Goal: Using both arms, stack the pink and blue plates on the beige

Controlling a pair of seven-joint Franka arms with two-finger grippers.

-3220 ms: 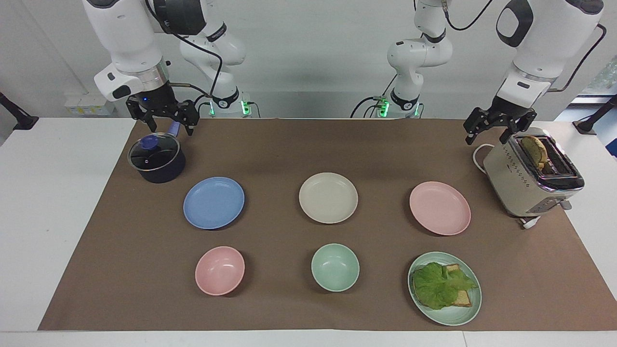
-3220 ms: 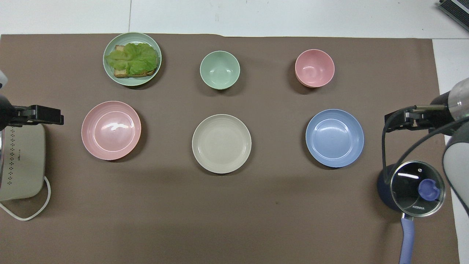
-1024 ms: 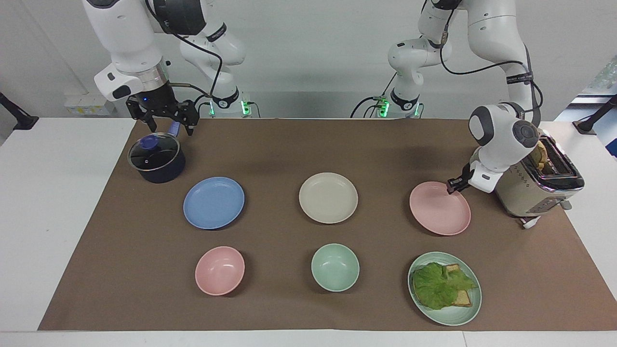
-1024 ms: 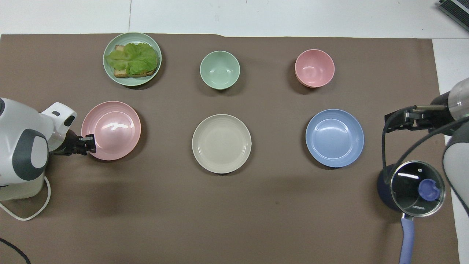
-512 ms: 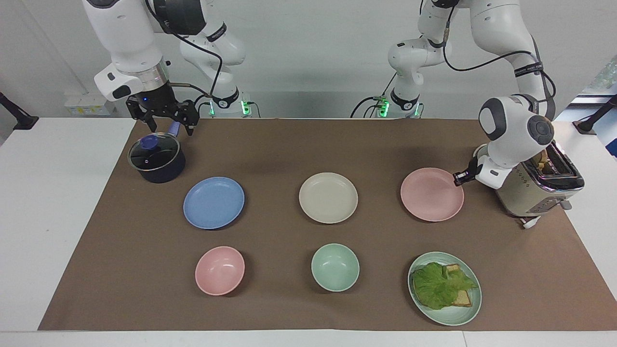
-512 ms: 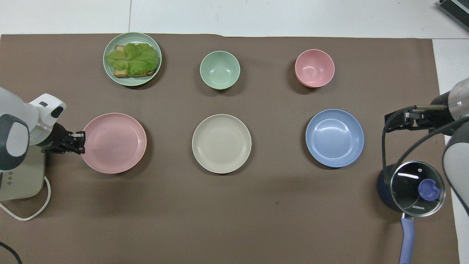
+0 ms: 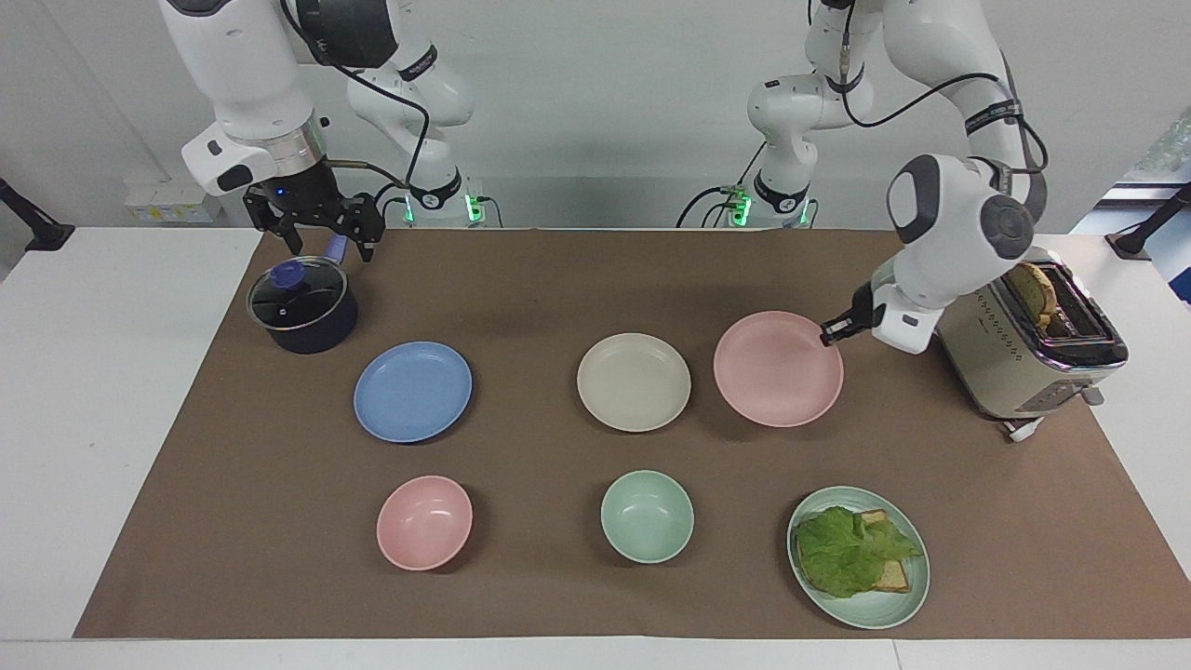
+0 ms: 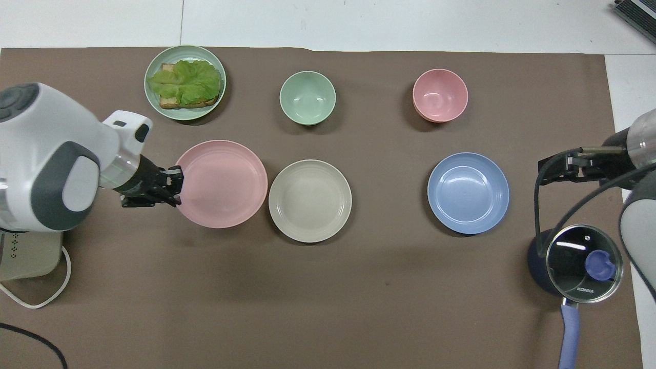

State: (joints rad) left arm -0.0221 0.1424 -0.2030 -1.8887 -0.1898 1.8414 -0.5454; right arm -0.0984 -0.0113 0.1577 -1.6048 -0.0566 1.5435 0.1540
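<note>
Covering most of the worktop is a brown mat, and every dish but the pink plate sits on it. The left arm reaches in from its own end, past the toaster, which has a slice of bread standing in its slot. The right arm waits above the dark saucepan with the glass lid; the right claw hangs beyond the pan's rim, on the side away from the handle, with its fingers spread, grasping nothing.

The pink plate is raised off the mat, slightly tilted, just beside the beige plate on the left arm's side, their rims almost meeting in the overhead view. The left claw is clenched on the pink plate's rim, at the edge toward the toaster. The beige plate lies flat at the middle of the mat. The blue plate lies flat toward the right arm's end, well apart from the beige one.

Farther from the robots sit a mint-green plate with lettuce on toast, a mint-green bowl and a pink bowl.
</note>
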